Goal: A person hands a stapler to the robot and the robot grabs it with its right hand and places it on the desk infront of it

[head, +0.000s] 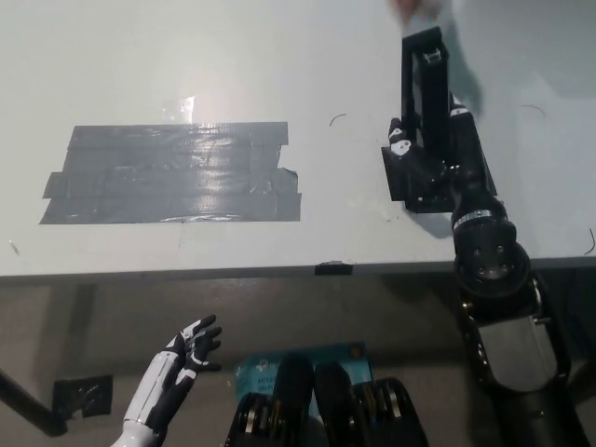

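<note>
The black stapler (424, 79) stands nearly upright over the white desk (233, 74), its top end near the picture's upper edge. My black right hand (430, 160) is shut on its lower part, fingers wrapped around it. A person's hand (417, 7) shows only as a blurred sliver at the top edge, just above the stapler and apart from it. My white left hand (182, 363) rests open below the desk's front edge at the lower left.
A wide patch of grey tape (172, 173) lies on the desk left of centre. A small black tape patch (438, 177) sits under my right hand. The desk's front edge (279, 272) runs across the picture.
</note>
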`<state>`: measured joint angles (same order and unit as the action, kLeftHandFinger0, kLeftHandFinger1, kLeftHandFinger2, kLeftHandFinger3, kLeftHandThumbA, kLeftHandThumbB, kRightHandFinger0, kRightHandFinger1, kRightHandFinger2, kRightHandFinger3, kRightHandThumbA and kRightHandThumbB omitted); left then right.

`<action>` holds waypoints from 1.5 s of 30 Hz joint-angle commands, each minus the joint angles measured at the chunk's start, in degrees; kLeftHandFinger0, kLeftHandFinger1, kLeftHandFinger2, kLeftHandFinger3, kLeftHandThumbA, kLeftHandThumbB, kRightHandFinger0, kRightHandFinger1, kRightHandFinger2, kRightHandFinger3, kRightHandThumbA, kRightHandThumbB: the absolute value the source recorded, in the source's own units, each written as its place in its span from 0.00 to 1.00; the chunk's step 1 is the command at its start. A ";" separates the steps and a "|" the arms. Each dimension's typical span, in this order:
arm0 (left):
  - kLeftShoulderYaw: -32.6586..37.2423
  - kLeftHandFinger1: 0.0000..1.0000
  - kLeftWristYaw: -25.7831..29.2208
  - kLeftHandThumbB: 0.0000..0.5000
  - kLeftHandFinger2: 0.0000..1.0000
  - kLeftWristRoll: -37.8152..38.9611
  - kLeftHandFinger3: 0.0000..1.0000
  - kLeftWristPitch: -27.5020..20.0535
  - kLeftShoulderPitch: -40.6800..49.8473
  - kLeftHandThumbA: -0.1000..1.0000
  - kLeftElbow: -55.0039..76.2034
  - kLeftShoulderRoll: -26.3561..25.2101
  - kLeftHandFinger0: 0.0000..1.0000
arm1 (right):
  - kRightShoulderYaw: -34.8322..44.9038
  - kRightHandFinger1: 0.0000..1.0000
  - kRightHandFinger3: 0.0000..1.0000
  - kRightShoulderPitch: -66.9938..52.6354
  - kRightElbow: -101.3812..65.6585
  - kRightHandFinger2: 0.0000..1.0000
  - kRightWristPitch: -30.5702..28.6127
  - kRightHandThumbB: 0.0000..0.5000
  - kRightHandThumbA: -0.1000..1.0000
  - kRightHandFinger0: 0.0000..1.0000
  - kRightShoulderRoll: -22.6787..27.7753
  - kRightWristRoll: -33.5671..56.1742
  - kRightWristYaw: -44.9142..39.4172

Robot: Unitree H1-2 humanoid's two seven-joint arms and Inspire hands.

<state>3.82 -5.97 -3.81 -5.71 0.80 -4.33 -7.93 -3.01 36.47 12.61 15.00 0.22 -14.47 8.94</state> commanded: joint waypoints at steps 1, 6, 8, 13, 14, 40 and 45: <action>0.05 0.85 -0.70 0.91 0.85 0.13 0.87 -0.49 -0.77 0.89 1.15 -0.71 0.73 | -2.69 0.30 0.82 2.45 -4.70 0.64 1.31 0.23 0.00 0.00 0.91 -1.41 -3.32; -0.03 0.85 -0.83 0.94 0.85 0.30 0.87 0.11 -0.64 0.88 1.55 -0.72 0.73 | -7.65 0.44 0.90 4.37 -3.20 0.82 2.63 0.26 0.00 0.02 3.36 -3.75 -7.05; -0.09 0.84 -0.85 0.93 0.85 0.49 0.86 0.08 -0.65 0.88 1.40 -0.62 0.72 | -9.23 0.49 0.90 5.47 -1.14 0.87 3.23 0.24 0.00 0.05 4.05 -4.46 -8.14; -0.06 0.82 -1.09 0.94 0.83 0.83 0.84 0.14 -0.80 0.87 1.12 -0.56 0.71 | -13.88 0.56 0.96 8.67 6.39 0.91 4.68 0.20 0.00 0.11 6.54 -5.15 -13.36; -0.04 0.82 -1.10 0.93 0.83 0.80 0.84 0.15 -0.81 0.87 1.13 -0.58 0.71 | -14.09 0.59 0.99 8.81 6.76 0.95 4.71 0.27 0.00 0.13 6.67 -5.07 -13.57; 1.10 0.76 -0.93 0.90 0.76 -0.83 0.77 -0.80 -1.81 0.80 0.74 -1.34 0.65 | -19.77 0.51 1.00 13.51 16.57 0.76 9.41 0.51 0.50 0.25 11.54 -5.19 -27.23; 1.20 0.76 -1.00 0.92 0.76 -0.75 0.77 -0.74 -2.02 0.80 0.67 -1.48 0.65 | -18.99 0.78 1.00 13.22 14.07 1.00 11.59 0.69 0.69 0.39 11.65 -4.30 -28.70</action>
<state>4.87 -6.13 -4.31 -5.54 -0.30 -4.58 -8.57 -22.15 47.19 29.94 22.78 11.21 -19.36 -15.24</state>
